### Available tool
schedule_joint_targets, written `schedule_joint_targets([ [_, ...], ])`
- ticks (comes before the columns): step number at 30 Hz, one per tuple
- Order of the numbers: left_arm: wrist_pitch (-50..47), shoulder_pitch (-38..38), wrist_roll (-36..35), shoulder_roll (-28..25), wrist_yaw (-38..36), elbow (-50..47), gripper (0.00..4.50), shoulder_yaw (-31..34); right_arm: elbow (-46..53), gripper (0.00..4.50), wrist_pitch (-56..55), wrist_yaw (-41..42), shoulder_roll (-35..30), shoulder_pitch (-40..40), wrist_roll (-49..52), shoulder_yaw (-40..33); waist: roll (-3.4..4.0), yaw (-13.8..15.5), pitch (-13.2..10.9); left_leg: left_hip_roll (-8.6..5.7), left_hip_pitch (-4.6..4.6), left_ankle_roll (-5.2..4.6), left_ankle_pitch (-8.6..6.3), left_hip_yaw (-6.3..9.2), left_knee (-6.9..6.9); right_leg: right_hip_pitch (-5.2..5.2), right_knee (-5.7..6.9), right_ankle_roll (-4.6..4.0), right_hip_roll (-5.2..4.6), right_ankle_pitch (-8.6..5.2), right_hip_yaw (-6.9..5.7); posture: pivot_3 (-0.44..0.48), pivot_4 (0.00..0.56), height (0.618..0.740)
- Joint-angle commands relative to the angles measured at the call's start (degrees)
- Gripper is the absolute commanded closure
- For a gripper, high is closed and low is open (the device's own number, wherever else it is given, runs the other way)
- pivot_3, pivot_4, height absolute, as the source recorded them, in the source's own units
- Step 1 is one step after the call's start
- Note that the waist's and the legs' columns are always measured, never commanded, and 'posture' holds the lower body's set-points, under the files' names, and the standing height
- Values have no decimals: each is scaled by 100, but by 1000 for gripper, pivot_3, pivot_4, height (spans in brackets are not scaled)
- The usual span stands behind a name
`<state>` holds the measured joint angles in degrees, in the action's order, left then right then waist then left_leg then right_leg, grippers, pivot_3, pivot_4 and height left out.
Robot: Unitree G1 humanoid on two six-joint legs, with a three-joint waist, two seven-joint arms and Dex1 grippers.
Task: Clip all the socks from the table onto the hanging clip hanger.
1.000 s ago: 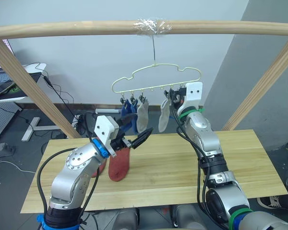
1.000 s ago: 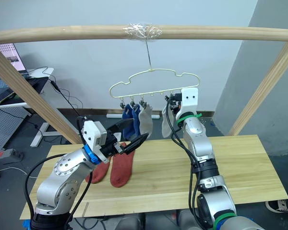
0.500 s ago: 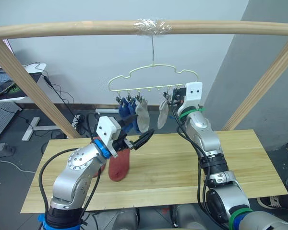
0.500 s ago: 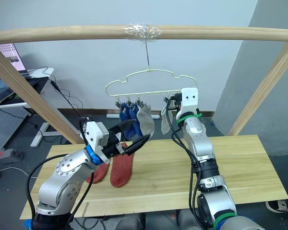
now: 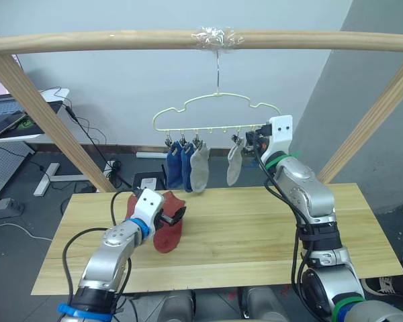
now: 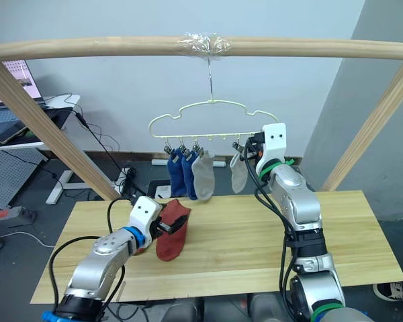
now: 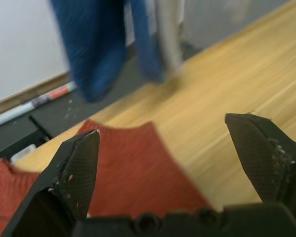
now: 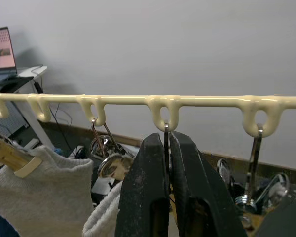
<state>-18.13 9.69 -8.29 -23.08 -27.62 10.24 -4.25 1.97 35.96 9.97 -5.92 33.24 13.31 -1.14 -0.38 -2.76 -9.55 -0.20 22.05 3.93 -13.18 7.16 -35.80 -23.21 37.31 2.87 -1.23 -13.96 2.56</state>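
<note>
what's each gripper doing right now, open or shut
Left gripper: open, holding nothing, low over a red sock on the table.
Right gripper: shut on a clip of the hanger.

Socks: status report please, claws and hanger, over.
Left claw open, low over red sock on table. Right claw shut on clip at hanger. Four socks hung, two red left. Nothing in the way.
</note>
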Motion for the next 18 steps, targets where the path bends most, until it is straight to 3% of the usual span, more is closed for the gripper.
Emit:
schedule_joint_targets([
  [1, 313, 429, 401, 58, 76, 881, 0, -160, 319, 4463, 261, -73, -36, -87, 54, -84, 0, -15, 0, 0, 0, 0, 0, -1, -1, 0, 1, 1, 0, 0, 1, -67, 163, 740],
  [10, 384, 1004, 867, 124, -118, 2415, 0, -442, 532, 4463, 522, -146, -117, -108, 66, -144, 0, -64, 0, 1, 0, 0, 0, 4, 7, -1, -1, 4, 0, 0, -3, -90, 166, 740],
  [13, 533, 938, 938, 139, -285, 2388, 522, -569, 507, 4500, 513, -150, -116, -81, 74, -146, 0, -69, 0, 0, -5, 0, 0, -1, 5, 4, 0, 5, -1, 1, 0, -88, 162, 740],
  [18, 931, 748, 1126, 171, -340, 2119, 1940, -719, 457, 4500, 464, -154, -92, -39, 87, -139, 0, -66, 1, 1, -7, 0, 0, -1, 7, 4, 0, 5, -1, 1, 1, -84, 156, 740],
])
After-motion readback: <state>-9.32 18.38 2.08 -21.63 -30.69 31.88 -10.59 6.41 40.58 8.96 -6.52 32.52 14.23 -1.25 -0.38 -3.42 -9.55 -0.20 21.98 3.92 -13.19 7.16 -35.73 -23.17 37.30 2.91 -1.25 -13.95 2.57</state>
